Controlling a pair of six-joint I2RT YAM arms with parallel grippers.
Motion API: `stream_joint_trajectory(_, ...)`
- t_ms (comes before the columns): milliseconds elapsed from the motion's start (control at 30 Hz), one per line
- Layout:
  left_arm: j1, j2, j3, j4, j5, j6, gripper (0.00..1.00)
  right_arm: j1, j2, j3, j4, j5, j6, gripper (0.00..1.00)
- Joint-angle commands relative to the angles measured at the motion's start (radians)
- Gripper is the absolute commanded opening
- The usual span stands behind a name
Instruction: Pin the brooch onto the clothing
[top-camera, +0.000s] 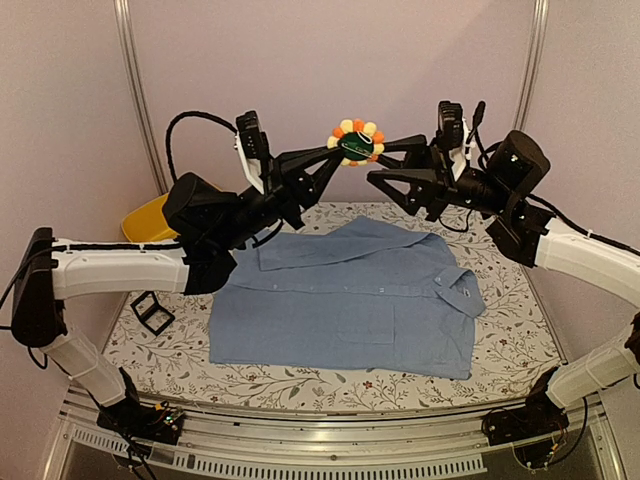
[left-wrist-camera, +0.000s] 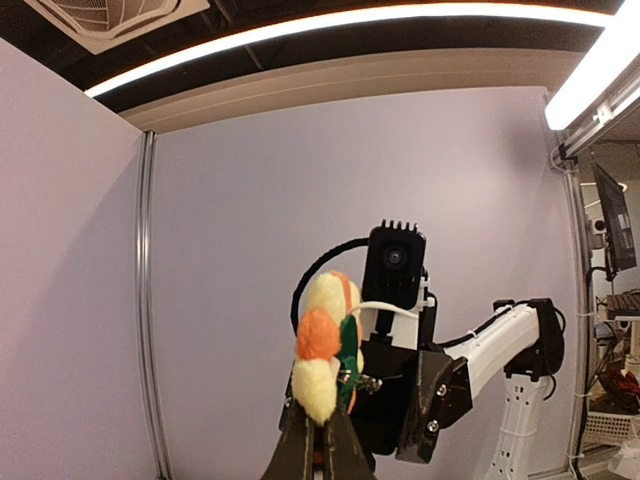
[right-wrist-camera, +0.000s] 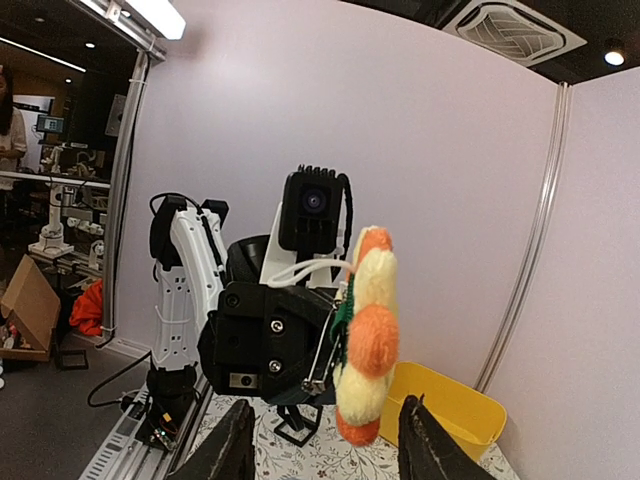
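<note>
Nearest the arm bases, the shirt (top-camera: 350, 300) lies flat and face up on the patterned table (top-camera: 500, 350), collar toward the right side and chest pocket uppermost. It is limp cloth and, in my judgement, will ruck or lift under the pin unless it is held taut. Above its far edge both arms are raised, forearms angled inward so the two wrists face each other in mid-air. The left gripper (left-wrist-camera: 320, 425) is pressed together on the left rim of the brooch (top-camera: 357, 145), holding it upright and well clear of the shirt. The right gripper (right-wrist-camera: 328, 405) is spread, one finger on either side of the brooch, and I see no contact with it. The brooch appears light. Its fluffy orange and yellow petals should squash and slip, and the green backing with its small metal pin is the stiffer part. A hold on that backing at the rim is advised, keeping the clasp free. A yellow basin (top-camera: 150, 218) sits beyond, at the far left.
</note>
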Motion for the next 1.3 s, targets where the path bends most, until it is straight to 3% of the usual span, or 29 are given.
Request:
stream_joint_trajectory(0,0.011,0.02,0.037,0.058,0.034,-0.046,0.0,0.019,0.022,0.021,0.083,0.001,0.047,0.44)
stream_joint_trajectory(167,0.011,0.031,0.044,0.053,0.044,-0.06,0.0,0.022,0.041,0.044,0.091,-0.009,0.049,0.32)
stream_joint_trajectory(533,0.012,0.041,0.05,0.027,0.053,-0.059,0.0,0.028,0.067,0.063,0.107,-0.006,0.06,0.2)
stream_joint_trajectory(667,0.013,0.039,0.049,0.025,0.054,-0.056,0.0,0.027,0.071,0.063,0.104,-0.005,0.061,0.0)
stream_joint_trajectory(833,0.02,0.035,0.047,-0.001,0.066,-0.059,0.0,0.027,0.062,0.067,0.053,0.005,0.041,0.0)
stream_joint_trajectory(867,0.025,0.027,0.044,-0.025,0.071,-0.053,0.06,0.026,0.058,0.072,0.02,0.007,0.031,0.0)
stream_joint_trajectory(967,0.053,-0.022,0.016,-0.148,0.093,0.003,0.53,-0.006,0.027,0.1,-0.143,-0.021,-0.016,0.0)
stream_joint_trajectory(1033,0.072,-0.079,-0.004,-0.29,0.096,0.081,0.68,-0.044,0.008,0.162,-0.349,-0.073,-0.076,0.0)
stream_joint_trajectory(1167,0.079,-0.179,0.04,-0.718,0.023,0.322,0.77,-0.086,0.023,0.328,-0.94,-0.083,-0.333,0.0)
stream_joint_trajectory(1267,0.078,-0.214,0.081,-0.941,0.005,0.397,0.78,-0.085,0.098,0.44,-1.253,-0.055,-0.471,0.0)
